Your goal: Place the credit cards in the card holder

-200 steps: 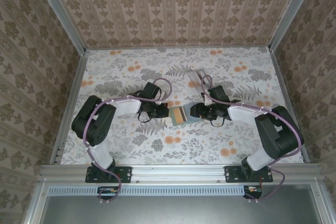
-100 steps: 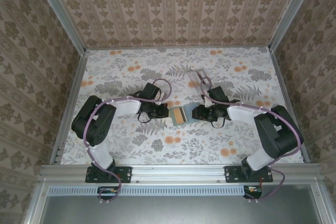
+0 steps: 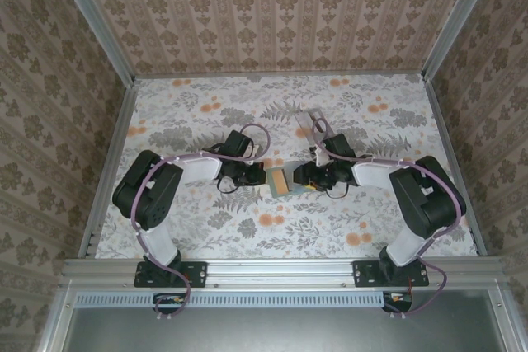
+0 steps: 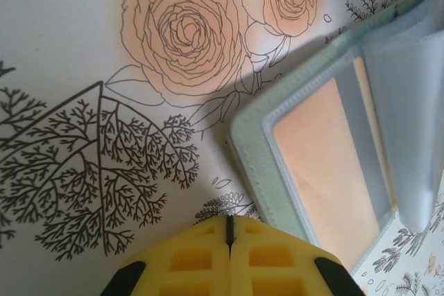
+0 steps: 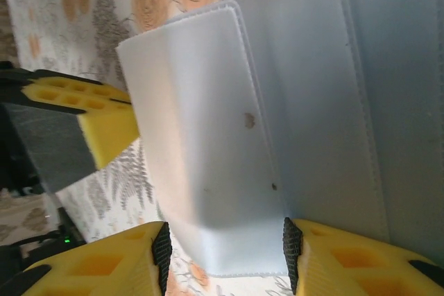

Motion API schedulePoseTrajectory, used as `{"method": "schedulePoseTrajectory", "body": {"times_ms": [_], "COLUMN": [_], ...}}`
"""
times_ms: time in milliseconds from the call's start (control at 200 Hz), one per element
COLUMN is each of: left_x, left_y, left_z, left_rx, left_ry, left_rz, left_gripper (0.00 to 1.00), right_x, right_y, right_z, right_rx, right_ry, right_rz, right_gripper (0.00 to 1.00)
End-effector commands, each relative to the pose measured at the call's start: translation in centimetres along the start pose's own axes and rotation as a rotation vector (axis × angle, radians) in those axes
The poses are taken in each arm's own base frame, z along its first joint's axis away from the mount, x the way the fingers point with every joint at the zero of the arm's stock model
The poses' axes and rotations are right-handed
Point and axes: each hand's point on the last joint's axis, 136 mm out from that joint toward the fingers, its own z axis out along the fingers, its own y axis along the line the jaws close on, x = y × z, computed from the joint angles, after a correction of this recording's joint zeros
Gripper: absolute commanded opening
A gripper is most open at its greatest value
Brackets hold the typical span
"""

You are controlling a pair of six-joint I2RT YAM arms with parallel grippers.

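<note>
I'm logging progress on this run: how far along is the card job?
Done: one tan card sits behind a clear pocket of the open card holder. In hand: the right gripper straddles a clear pocket leaf, grip unclear; the shut left gripper is just beside the holder's edge. Left: whether the clear stand holds more cards is too small to tell.

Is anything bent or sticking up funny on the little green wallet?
Yes. One clear pocket page of the card holder curls up off the rest, between the fingers of the right gripper, instead of lying flat. A tan card sits neatly in its pocket. Nothing looks torn or spilled.
</note>
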Motion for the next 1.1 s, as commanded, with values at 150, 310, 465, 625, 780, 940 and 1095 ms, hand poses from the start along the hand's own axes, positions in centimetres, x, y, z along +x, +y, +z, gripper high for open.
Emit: {"method": "schedulePoseTrajectory", "body": {"times_ms": [150,310,465,625,780,940,1095], "left_x": [0.2,0.0,-0.1,-0.2,-0.3,-0.3,-0.3], "left_y": [-0.1,0.0,0.2,0.0,0.0,0.1,0.1], "left_z": [-0.1,-0.5,-0.5,-0.7,-0.9,-1.0,-0.8], "left_rx": [-0.002,0.006,0.025,0.029,0.021,0.023,0.028], "left_ry": [-0.004,-0.026,-0.034,-0.03,-0.031,-0.036,-0.034], "left_rz": [-0.001,-0.003,-0.027,-0.031,-0.019,-0.019,-0.027], "left_gripper": [0.0,0.0,0.0,0.01,0.01,0.01,0.01], "right_x": [-1.9,-2.2,-2.6,-3.0,-3.4,-1.9,-0.9], "right_y": [3.9,5.2,5.9,5.2,1.9,0.1,-1.7], "right_z": [0.3,0.5,0.6,-0.9,-3.9,-3.8,-3.3], "right_rx": [-0.174,-0.227,-0.247,-0.157,0.075,0.117,0.163], "right_ry": [-0.001,0.013,0.016,-0.002,-0.043,-0.016,-0.011], "right_rz": [0.009,-0.004,-0.012,-0.074,-0.138,-0.109,-0.071], "right_gripper": [0.5,0.5,0.5,0.54,0.55,0.56,0.57]}}
